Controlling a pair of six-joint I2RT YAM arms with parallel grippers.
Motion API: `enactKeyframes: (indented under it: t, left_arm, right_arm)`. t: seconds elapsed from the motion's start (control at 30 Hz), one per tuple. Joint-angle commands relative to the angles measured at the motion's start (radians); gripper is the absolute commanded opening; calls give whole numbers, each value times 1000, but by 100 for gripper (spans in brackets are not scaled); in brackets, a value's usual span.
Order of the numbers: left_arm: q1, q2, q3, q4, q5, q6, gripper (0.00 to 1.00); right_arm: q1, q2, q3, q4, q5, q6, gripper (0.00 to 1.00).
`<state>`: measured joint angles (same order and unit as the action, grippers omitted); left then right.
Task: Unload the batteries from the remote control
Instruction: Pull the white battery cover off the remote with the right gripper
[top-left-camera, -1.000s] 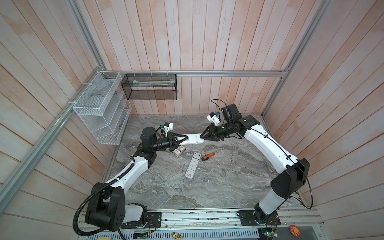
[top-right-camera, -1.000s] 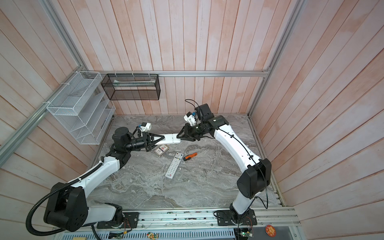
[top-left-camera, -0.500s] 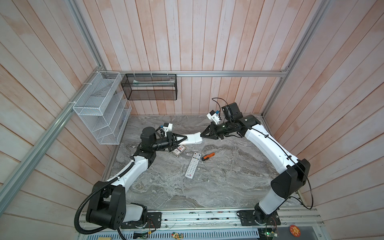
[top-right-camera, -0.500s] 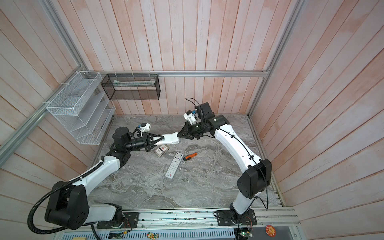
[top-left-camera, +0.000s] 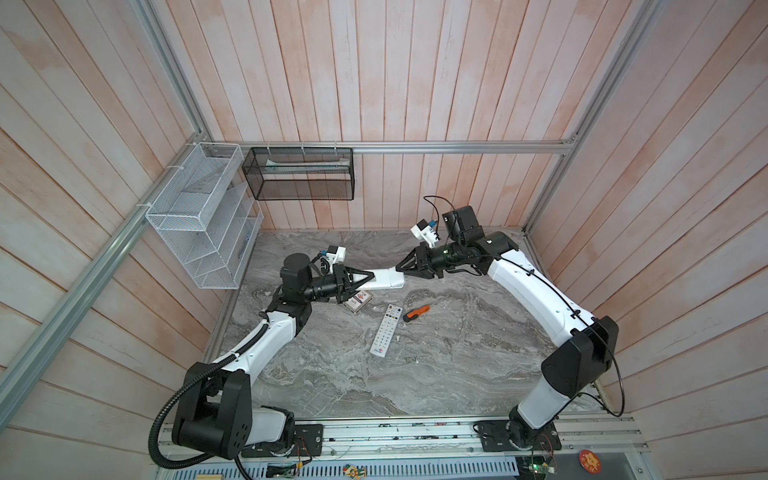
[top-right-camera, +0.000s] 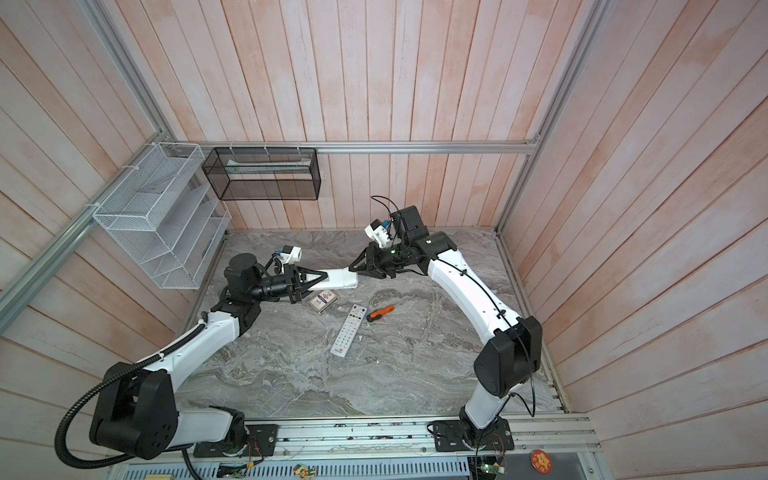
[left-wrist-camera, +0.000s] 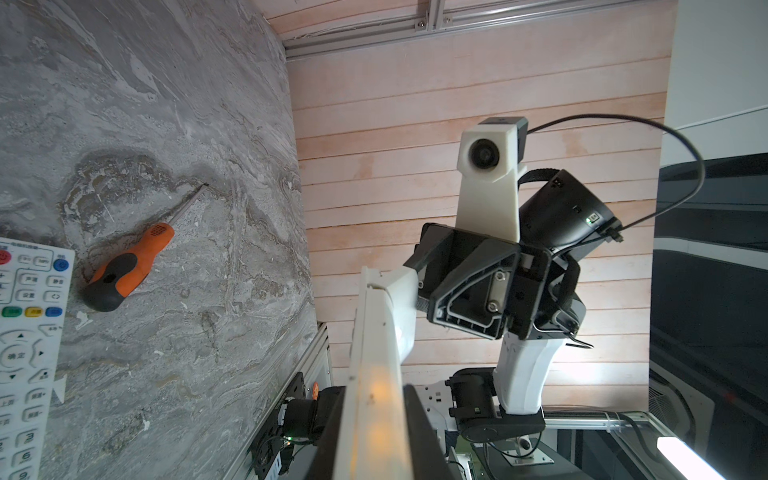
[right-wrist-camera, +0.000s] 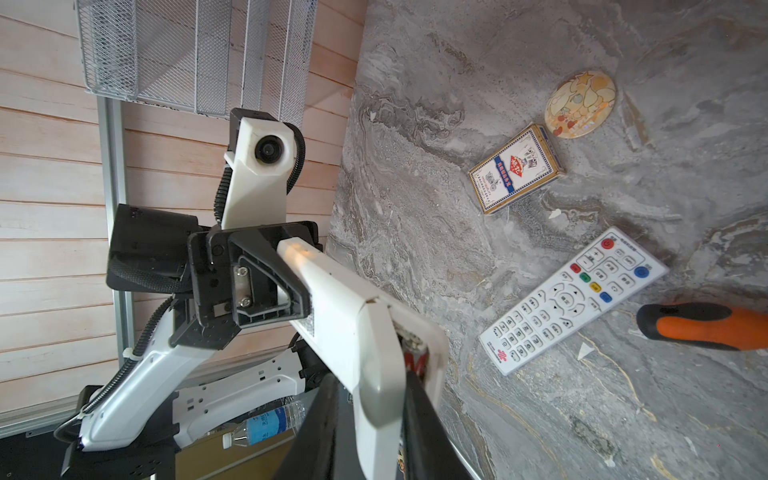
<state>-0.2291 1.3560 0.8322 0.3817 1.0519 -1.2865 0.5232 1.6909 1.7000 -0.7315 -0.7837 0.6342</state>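
Note:
My left gripper holds a white remote control (top-left-camera: 384, 279) (top-right-camera: 338, 279) in the air, above the back of the table. My left gripper (top-left-camera: 368, 277) (left-wrist-camera: 374, 399) is shut on one end. My right gripper (top-left-camera: 399, 269) (right-wrist-camera: 374, 399) is part open at the other end, which is rounded and grey-tipped. In the right wrist view the remote (right-wrist-camera: 340, 299) gapes along one side near that end. A small red and dark piece, apparently one of the batteries (right-wrist-camera: 415, 359), shows inside the gap. No battery lies loose in view.
A second white remote (top-left-camera: 386, 330) (right-wrist-camera: 569, 299) lies face up on the marble table. Beside it are an orange-handled screwdriver (top-left-camera: 415, 312) (left-wrist-camera: 124, 266), a card box (top-left-camera: 357, 300) (right-wrist-camera: 515, 170) and a round badge (right-wrist-camera: 579, 102). A white wire rack (top-left-camera: 199, 216) and a black mesh basket (top-left-camera: 299, 174) hang on the walls.
Both arms and the held remote stay almost where they were. The right gripper has shifted only slightly at its end of the remote.

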Motion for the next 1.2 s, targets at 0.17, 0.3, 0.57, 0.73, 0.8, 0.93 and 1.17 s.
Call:
enactKeyframes:
  t: [0.17,0.3,0.57,0.73,0.8,0.93,1.17]
  left_arm:
    - [8,-5,22,39,30,5,0]
    - [13,-8,19,40,33,3,0]
    - [19,-9,10,52,37,-5,0]
    - [27,-12,4,52,40,-5,0]
    - [35,-16,-3,50,43,-6,0]
    - [46,-24,-17,48,43,-5,0]
    - [54,-29,-45,27,40,11,0]
  right_arm:
    - [22,30,-2,32,-25,13,25]
    - [22,40,1,12,-10,10,24]
    - [22,37,3,12,-2,14,17]
    - [18,29,7,17,0,22,14]
    - [11,21,5,18,0,24,12]
    - [-13,-7,-13,32,-4,36,11]
    - [-97,-90,-114,69,-18,39,10]
